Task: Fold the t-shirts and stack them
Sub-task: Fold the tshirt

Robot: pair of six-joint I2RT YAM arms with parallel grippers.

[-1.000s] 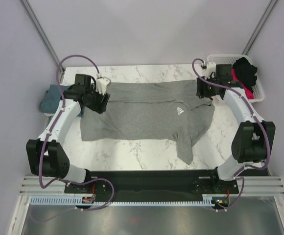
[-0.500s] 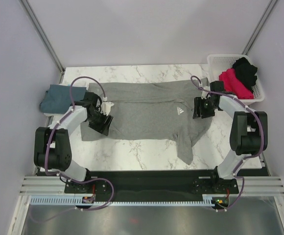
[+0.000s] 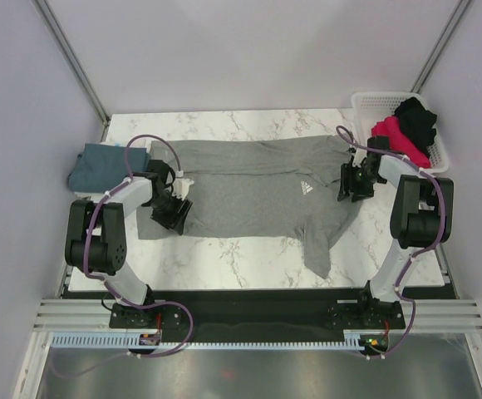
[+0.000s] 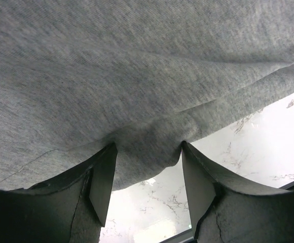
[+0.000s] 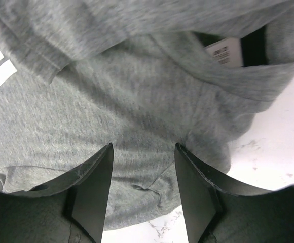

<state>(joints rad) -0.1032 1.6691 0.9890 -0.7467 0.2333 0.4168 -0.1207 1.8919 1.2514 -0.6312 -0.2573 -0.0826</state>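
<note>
A heather grey t-shirt (image 3: pixel 241 191) with a white chest logo (image 3: pixel 305 188) lies spread on the marble table (image 3: pixel 224 249), one sleeve trailing toward the near right. My left gripper (image 3: pixel 171 214) is low over its left edge. In the left wrist view that gripper (image 4: pixel 147 147) is open, with the grey hem (image 4: pixel 137 76) bulging between the fingers. My right gripper (image 3: pixel 351 183) sits at the shirt's right side, and up close it (image 5: pixel 143 147) is open astride grey cloth (image 5: pixel 137 101) near the collar label (image 5: pixel 223 53). A folded teal-blue shirt (image 3: pixel 95 166) rests at the far left.
A white basket (image 3: pixel 374 96) at the back right corner holds a magenta-pink shirt (image 3: pixel 395 137) and a black one (image 3: pixel 415 116). Purple cables loop over both arms. Bare marble shows along the near edge in front of the grey shirt.
Both arms dropped from above onto the grey shirt. The left gripper slid nearer along the left edge. The right one came down and nearer over the shirt's right end.
</note>
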